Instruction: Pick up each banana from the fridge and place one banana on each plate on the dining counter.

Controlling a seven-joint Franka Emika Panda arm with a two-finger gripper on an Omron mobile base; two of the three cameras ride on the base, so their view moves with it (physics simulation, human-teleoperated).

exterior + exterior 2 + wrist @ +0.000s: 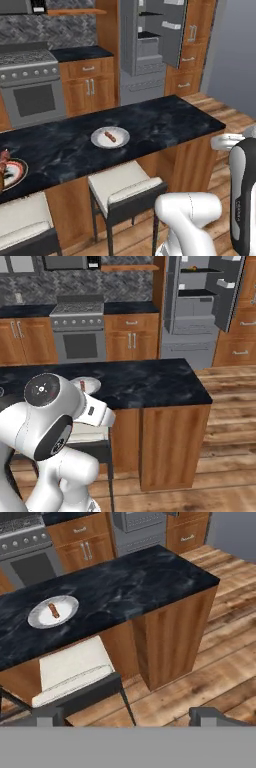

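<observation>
Left base view, dining counter: the black veined slab of the dining counter (150, 125) runs across in front of me on its brown wooden base.
Left base view, plates: a white plate (110, 137) lies near the middle of the slab with a brown sausage-like piece (110, 136) on it; a ring-patterned plate (14, 172) sits at the far left edge of the picture, cut off, with some brownish food at its left side.
Left base view, fridge: the fridge (150, 45) stands open at the back wall, its door swung to the right; I cannot make out any banana in it from here.
Left base view, stools: two white-cushioned stools (125, 187) stand tucked against my side of the counter.
Right base view, fridge: open at the upper right, dark shelves showing; something small and yellowish lies on the top shelf, too small for me to name.
Right base view, oven range: the grey oven range (78, 331) stands between wooden cabinets.
Hand view, gripper: my gripper (130, 717) is spread wide, the two dark tips far apart at the bottom, nothing between them.
Hand view, below me: wooden floor (210, 662), a stool seat, the counter's end and the white plate with the sausage piece.
</observation>
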